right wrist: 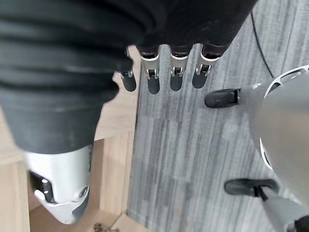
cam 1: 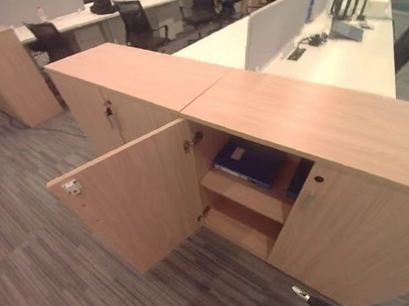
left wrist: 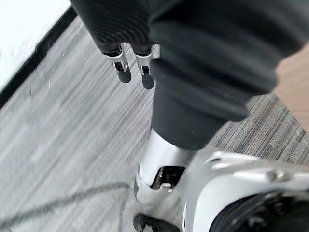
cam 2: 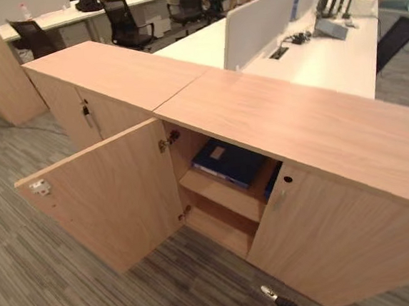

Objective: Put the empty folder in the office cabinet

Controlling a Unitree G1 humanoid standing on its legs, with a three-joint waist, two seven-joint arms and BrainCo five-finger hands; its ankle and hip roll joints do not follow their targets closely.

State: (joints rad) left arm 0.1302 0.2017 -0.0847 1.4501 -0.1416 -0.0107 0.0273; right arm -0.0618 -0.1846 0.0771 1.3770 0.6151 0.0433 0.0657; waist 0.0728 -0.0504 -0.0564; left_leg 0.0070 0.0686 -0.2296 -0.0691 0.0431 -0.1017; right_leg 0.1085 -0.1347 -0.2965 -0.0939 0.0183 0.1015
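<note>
A: Where does the folder lie?
B: Flat on the upper shelf inside the office cabinet, behind the left door, which stands swung open to the left.

A: What is beside the opening?
B: To its right, the closed door; to its left, a second cabinet set end to end with the first.

A: And behind the cabinets?
B: A bench carrying a divider panel, which stands along its left part. Farther back, chairs are drawn up at another bench.

A: Below the folder?
B: A lower shelf.
</note>
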